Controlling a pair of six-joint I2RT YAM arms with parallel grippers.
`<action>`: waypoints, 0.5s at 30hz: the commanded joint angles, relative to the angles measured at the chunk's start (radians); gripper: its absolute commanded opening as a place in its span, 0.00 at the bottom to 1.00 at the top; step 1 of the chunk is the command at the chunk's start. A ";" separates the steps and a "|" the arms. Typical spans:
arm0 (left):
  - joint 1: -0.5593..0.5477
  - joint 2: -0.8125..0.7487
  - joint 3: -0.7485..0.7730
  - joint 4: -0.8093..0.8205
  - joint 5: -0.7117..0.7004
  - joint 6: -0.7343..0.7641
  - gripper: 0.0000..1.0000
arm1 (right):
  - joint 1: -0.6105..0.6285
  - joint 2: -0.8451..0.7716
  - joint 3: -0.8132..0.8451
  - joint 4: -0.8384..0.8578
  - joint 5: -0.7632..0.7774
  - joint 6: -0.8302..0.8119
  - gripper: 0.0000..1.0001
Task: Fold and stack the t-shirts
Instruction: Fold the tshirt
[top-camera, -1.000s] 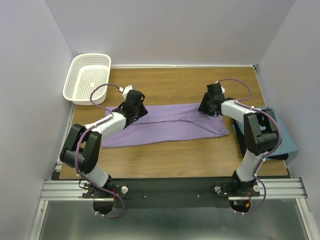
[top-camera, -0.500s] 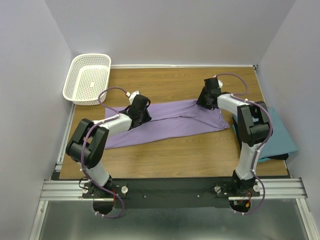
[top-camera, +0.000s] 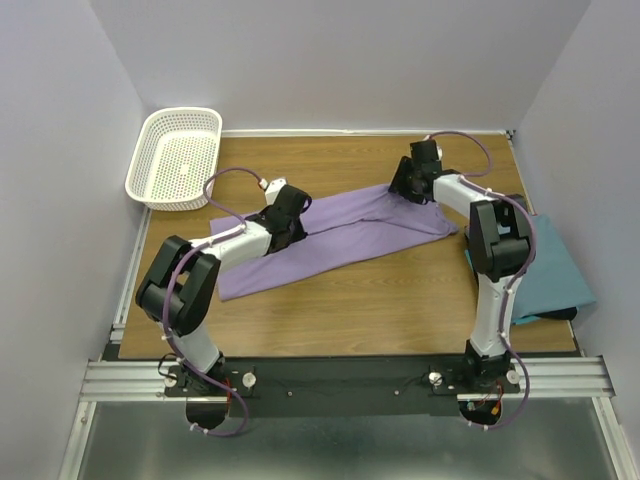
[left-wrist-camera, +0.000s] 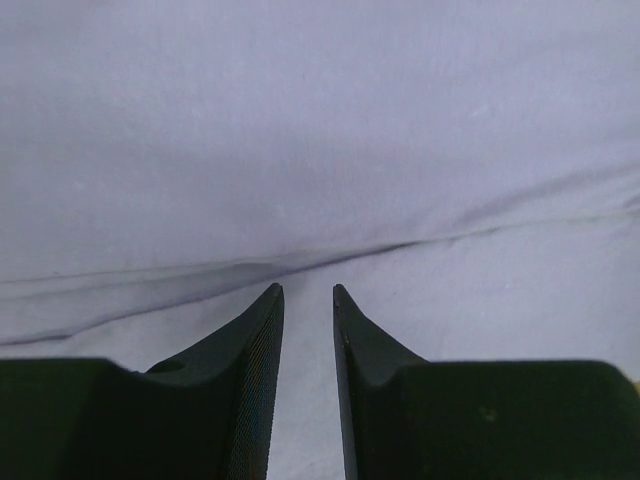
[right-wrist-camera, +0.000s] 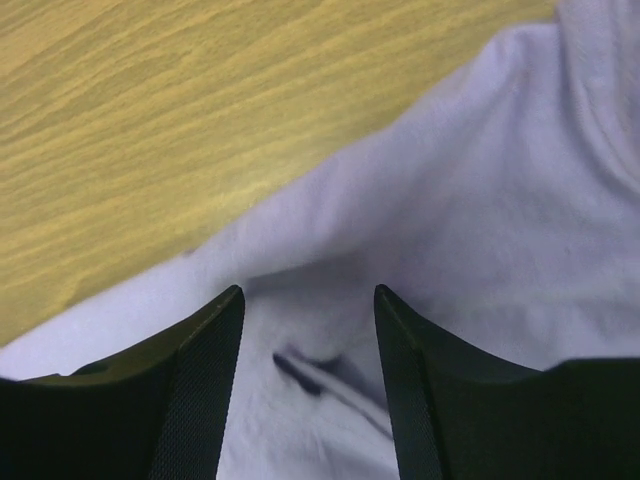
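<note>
**Operator:** How do my jaws stand?

**Legend:** On your left gripper (left-wrist-camera: 308, 292) the jaws are drawn close together, with only a thin slit between the tips. They are pressed down on the lavender t-shirt (top-camera: 350, 235). A low ridge of cloth runs up to the tips from both sides. Whether you have it pinched cannot be told. On your right gripper (right-wrist-camera: 308, 292) the jaws stand wide apart and hold nothing. Lavender cloth with a dark crease lies under the gap.

**Operator:** Where is the shirt itself?

**Legend:** It lies spread on the wooden table (top-camera: 350, 310) as a long band slanting from near left to far right. Your left gripper sits on its left-middle part. Your right gripper sits at its far right end, where your right wrist view shows the cloth's edge against bare wood.

**Operator:** And farther out?

**Legend:** The teal t-shirt (top-camera: 565, 280) lies flat at the table's right edge, partly hidden by your right arm. Whether it touches the lavender one cannot be told. The white mesh basket (top-camera: 140, 180) stands at the far left corner, beyond the lavender shirt's left end.
</note>
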 joint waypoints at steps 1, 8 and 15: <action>0.010 -0.055 0.070 -0.132 -0.163 -0.014 0.34 | -0.003 -0.139 -0.046 -0.050 0.012 0.004 0.63; 0.013 -0.077 0.009 -0.218 -0.199 -0.031 0.29 | 0.032 -0.294 -0.218 -0.063 0.054 0.075 0.64; -0.013 -0.060 -0.067 -0.206 -0.154 -0.036 0.20 | 0.032 -0.272 -0.272 -0.064 0.095 0.113 0.60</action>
